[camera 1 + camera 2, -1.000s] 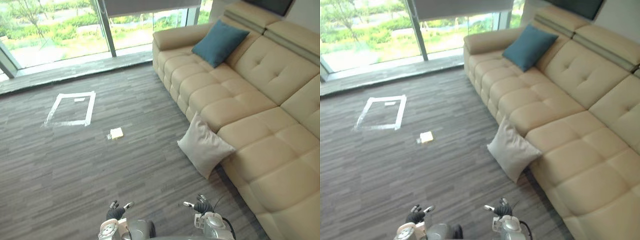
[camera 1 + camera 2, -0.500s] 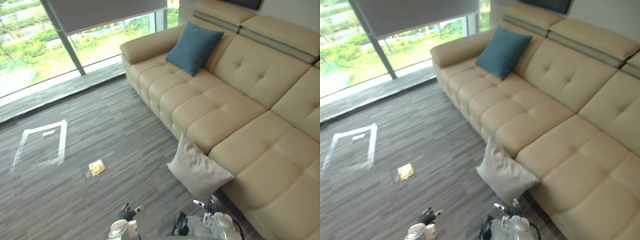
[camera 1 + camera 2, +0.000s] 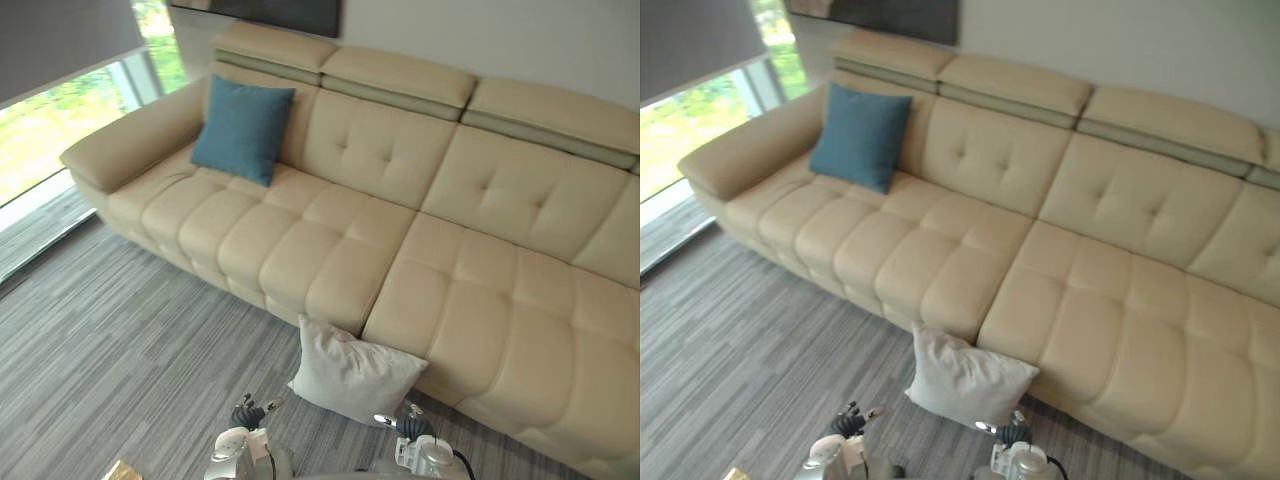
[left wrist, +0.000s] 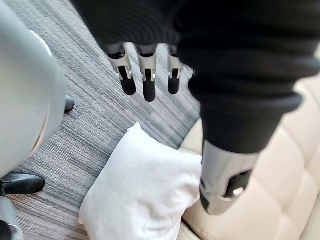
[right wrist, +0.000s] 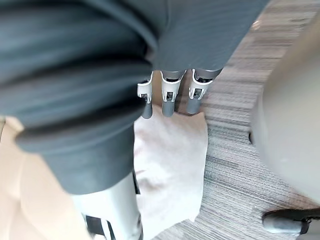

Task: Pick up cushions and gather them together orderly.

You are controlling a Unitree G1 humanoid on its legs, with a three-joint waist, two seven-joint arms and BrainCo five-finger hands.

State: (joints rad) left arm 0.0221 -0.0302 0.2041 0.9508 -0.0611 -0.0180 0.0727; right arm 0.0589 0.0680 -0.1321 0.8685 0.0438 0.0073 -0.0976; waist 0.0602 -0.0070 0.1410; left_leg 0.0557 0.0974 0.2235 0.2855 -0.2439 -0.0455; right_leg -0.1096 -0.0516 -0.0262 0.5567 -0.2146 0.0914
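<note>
A white cushion (image 3: 350, 372) leans on the floor against the front of the beige sofa (image 3: 470, 290); it also shows as the white cushion (image 4: 142, 192) past my left hand and the white cushion (image 5: 170, 155) past my right. A blue cushion (image 3: 241, 130) stands upright on the sofa's far left seat by the armrest. My left hand (image 3: 247, 414) hangs low, just left of the white cushion, fingers straight and holding nothing. My right hand (image 3: 410, 427) hangs at the cushion's lower right corner, likewise open and free of it.
Grey striped carpet (image 3: 110, 340) spreads out to the left of the sofa. A tall window (image 3: 70, 95) runs along the far left. A small tan object (image 3: 120, 470) lies on the floor at the bottom left edge.
The camera has swung right toward the sofa, so the taped square and most of the window slid out of sight. The white cushion now sits just ahead of both hands.
</note>
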